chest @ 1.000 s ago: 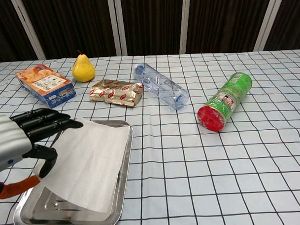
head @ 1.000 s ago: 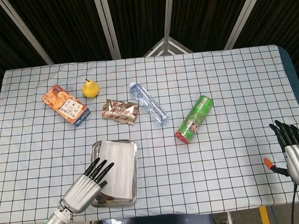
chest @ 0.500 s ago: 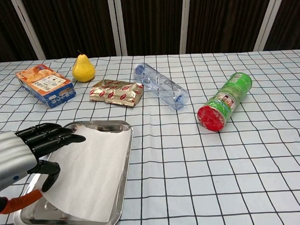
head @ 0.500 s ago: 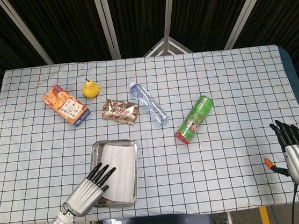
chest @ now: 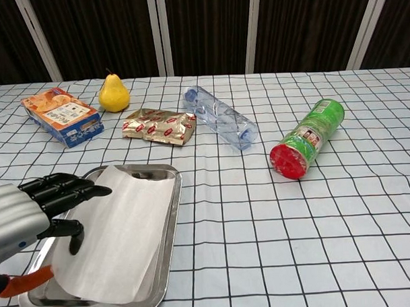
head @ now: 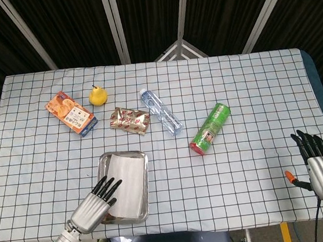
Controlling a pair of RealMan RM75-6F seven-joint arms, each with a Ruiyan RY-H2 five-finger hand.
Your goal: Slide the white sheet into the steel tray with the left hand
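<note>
The task looks almost finished. In the lower left of both views, the white sheet (chest: pixel 117 234) lies inside the steel tray (chest: pixel 168 225), and it covers most of the tray floor. Its far left corner seems to stand a little over the tray's far rim, but the chest view does not show clearly whether it sticks out or only leans on the wall. What is left, I judge, is to settle this corner and to take the hand away.

The left hand (chest: pixel 39 213) is at the left edge of the tray, with its dark fingers (chest: pixel 82 193) stretched out side by side over the left border of the sheet. Whether the thumb is pinching the paper from below, I cannot tell. The right hand (head: pixel 320 164) rests in the lower right of the head view, well apart from everything, fingers straight and holding nothing.

The sheet is thin, matte paper, slightly curved and not flat. The tray is a shallow rectangle with rounded corners and a shiny, mirror-like rim. The checked tablecloth (head: pixel 246 99) under it is soft fabric.
</note>
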